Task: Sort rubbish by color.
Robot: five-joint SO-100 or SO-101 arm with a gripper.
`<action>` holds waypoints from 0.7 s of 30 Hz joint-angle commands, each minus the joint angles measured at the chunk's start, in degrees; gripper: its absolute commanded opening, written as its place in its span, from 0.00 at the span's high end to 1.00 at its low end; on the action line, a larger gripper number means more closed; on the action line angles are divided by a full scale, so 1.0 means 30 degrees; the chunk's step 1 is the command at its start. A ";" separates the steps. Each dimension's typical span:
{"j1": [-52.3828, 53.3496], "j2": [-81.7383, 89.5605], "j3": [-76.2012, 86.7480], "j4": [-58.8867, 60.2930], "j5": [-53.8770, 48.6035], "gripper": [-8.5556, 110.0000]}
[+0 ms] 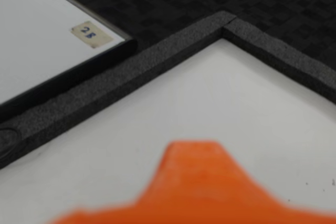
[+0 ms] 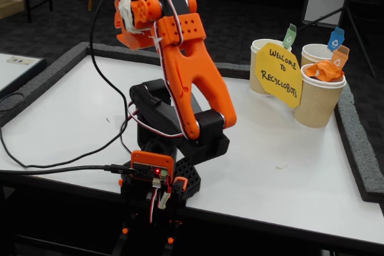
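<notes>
Orange wad [image 2: 324, 71] sits in nearest cup [image 2: 318, 103]; fingers' [image 2: 127, 35] state unclear.

Light is even and soft in both views; the wrist view's close orange gripper [image 1: 197, 187] is blurred.

A yellow sign [image 2: 278, 74] on the cups [image 2: 320, 97] reads "WELCOME TO RECYCLOBOTS"; a small label [image 1: 91, 34] on the neighbouring white board [image 1: 37, 35] reads "2B"
</notes>
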 commanded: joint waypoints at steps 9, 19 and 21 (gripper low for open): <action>0.0527 -0.0645 -0.0352 -0.0557 -0.0352 0.93; 0.5420 -0.1230 -0.0527 -0.0615 -0.0352 0.93; 0.6299 -0.1230 -0.0586 -0.0615 -0.0352 0.93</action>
